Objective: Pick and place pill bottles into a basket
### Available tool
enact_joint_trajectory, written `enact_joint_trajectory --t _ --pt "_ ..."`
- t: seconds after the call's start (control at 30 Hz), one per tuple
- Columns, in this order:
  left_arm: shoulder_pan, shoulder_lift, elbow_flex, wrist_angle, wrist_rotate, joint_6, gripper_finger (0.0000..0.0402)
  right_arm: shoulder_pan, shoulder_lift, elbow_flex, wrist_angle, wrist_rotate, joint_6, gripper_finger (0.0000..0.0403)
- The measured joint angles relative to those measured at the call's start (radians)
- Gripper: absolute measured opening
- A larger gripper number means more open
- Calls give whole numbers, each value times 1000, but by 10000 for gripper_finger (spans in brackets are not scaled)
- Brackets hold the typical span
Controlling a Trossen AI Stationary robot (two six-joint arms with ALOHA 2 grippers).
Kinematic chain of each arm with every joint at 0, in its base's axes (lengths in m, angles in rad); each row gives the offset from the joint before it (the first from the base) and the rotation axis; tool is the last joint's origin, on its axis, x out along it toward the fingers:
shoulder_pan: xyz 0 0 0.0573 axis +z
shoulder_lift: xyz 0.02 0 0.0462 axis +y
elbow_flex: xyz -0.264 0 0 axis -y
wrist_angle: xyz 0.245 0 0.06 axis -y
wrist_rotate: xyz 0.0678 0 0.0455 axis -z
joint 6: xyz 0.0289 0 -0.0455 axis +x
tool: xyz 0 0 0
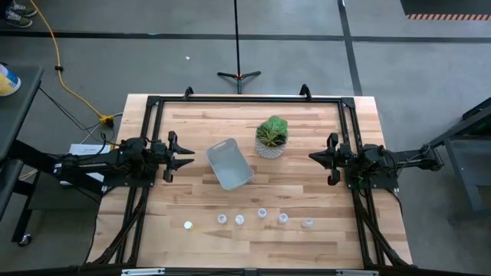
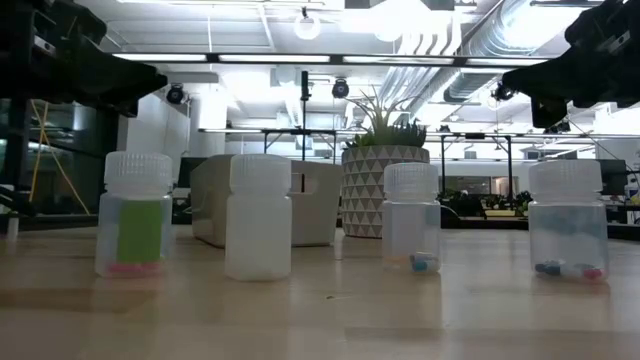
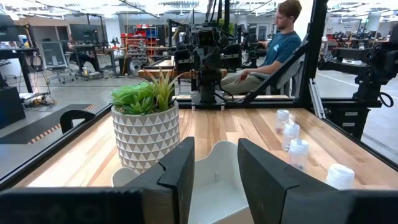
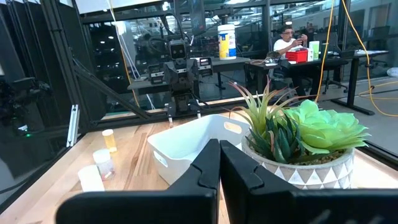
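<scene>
Six small pill bottles, five whitish and the leftmost amber, stand upright in a loose row near the table's near edge, from the leftmost (image 1: 188,225) to the rightmost (image 1: 308,223); several show close up in the low view (image 2: 259,215). The pale basket (image 1: 230,163) stands on its base at mid-table, with nothing showing inside it. My left gripper (image 1: 187,157) is open and empty, to the left of the basket; in its wrist view (image 3: 214,168) it faces the basket (image 3: 217,180). My right gripper (image 1: 313,157) is shut and empty, to the right of the plant; it also shows in its wrist view (image 4: 220,165).
A white patterned pot with a green plant (image 1: 271,136) stands just right of and behind the basket, between it and my right gripper. A black frame (image 1: 245,98) runs along the table's far and side edges. A seated person (image 3: 273,50) shows beyond the table.
</scene>
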Motion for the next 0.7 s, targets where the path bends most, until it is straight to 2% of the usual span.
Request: enact_joint_trajectory --t 0.5,0.7 --pt "0 0 0 1 0 -5 156 0 0 0 0 0 1 0" --pt "0 0 0 3 1 -203 156 0 0 0 14 0 32 0"
